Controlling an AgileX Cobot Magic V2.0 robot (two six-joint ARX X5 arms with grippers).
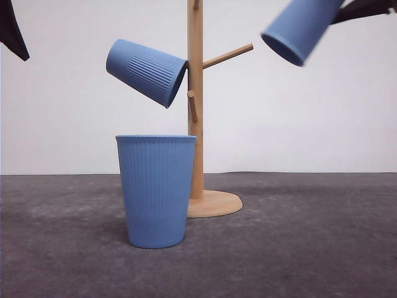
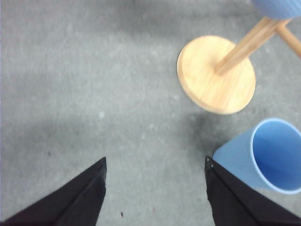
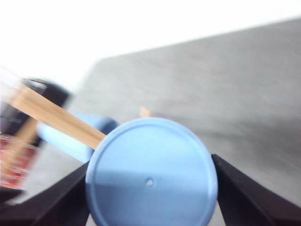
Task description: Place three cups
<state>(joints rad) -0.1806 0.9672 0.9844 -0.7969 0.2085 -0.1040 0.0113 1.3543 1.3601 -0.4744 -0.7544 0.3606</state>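
One light-blue ribbed cup (image 1: 155, 189) stands upright on the table in front of a wooden peg rack (image 1: 196, 93). A second cup (image 1: 146, 71) hangs mouth-first on a left peg of the rack. The third cup (image 1: 301, 28) is held tilted in the air to the upper right of the rack, mouth facing down-left, with my right gripper (image 3: 150, 165) shut on its base end (image 3: 150, 174). My left gripper (image 2: 155, 162) is open and holds nothing, high above the table to the left of the standing cup (image 2: 268, 160).
The rack's round wooden base (image 2: 216, 75) rests on the grey table (image 1: 310, 248) just behind the standing cup. A bare peg (image 1: 228, 56) points up and right toward the held cup. A short peg (image 1: 192, 105) sticks out lower on the pole.
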